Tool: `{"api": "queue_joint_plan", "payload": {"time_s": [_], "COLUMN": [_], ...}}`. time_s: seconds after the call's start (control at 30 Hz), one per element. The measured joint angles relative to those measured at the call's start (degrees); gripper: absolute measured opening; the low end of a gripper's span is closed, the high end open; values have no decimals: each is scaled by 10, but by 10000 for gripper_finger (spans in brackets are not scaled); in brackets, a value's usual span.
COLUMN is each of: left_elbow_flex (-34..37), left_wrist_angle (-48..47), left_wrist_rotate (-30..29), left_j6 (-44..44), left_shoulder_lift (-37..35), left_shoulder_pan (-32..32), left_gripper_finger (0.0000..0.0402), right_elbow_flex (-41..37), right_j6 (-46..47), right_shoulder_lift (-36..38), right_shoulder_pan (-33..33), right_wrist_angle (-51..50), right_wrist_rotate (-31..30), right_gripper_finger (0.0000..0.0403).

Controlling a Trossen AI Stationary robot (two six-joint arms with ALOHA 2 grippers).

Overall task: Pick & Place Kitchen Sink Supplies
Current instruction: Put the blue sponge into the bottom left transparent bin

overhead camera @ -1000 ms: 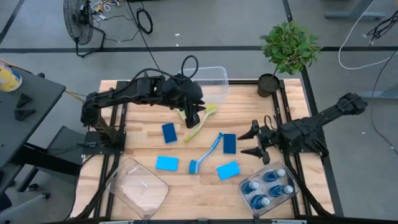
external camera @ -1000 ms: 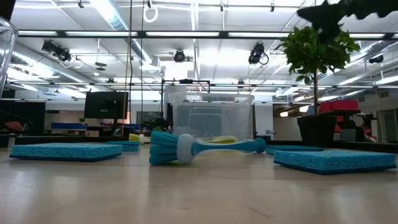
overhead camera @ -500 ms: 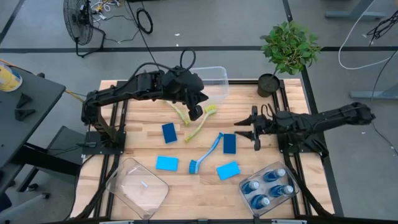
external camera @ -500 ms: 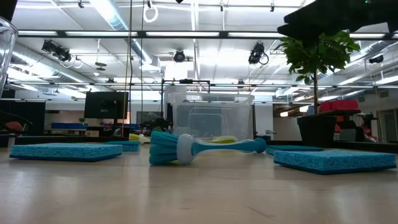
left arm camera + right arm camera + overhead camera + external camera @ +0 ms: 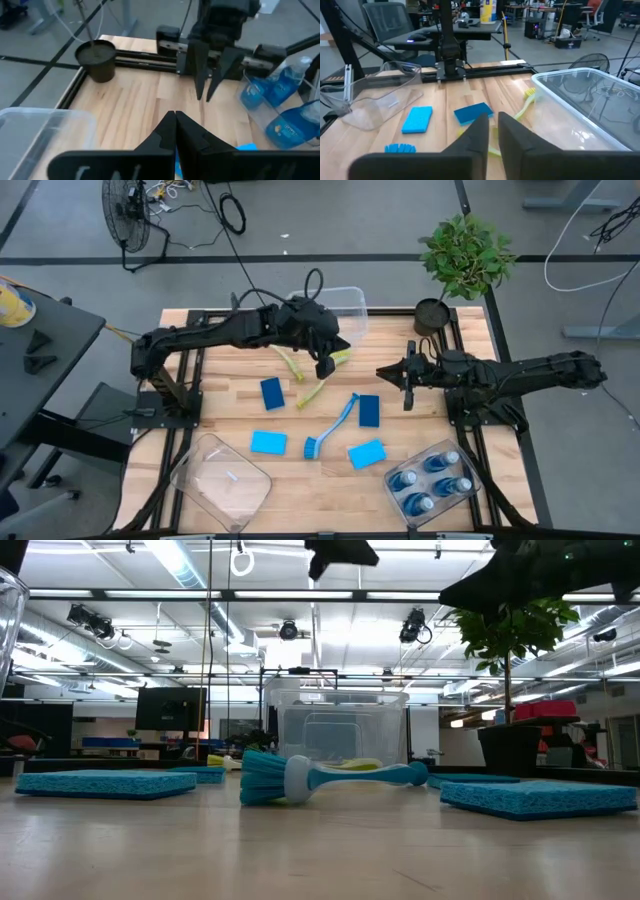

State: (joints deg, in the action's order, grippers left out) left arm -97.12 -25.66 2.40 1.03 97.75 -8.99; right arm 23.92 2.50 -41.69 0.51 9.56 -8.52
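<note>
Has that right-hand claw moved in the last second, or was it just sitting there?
Yes. In the high view the right gripper has swung away from the bin of soap bottles, up the table toward the potted plant, and it holds nothing.
</note>
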Motion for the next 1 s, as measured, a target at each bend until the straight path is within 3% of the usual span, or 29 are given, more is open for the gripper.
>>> {"api": "queue_joint_plan", "payload": {"time_s": [0.17,0.33,1.0], "left_elbow_flex": [61,100,421], "left_wrist_angle": [85,105,184], "left_wrist_rotate": [41,50,32], "left_j6": [-2,-6,11], "left_shoulder_lift": [0,-15,-331], "left_shoulder_pan": [-9,-19,-50], "left_gripper_finger": [5,4,4], "right_elbow_flex": [0,0,0], "right_j6": [7,15,15], "right_shoulder_lift": [-2,-7,-51], "right_shoulder_pan": [0,0,0], "right_wrist_angle": [-2,-3,10], "right_wrist_rotate": [0,-18,-24], "right_gripper_finger": [6,8,4]}}
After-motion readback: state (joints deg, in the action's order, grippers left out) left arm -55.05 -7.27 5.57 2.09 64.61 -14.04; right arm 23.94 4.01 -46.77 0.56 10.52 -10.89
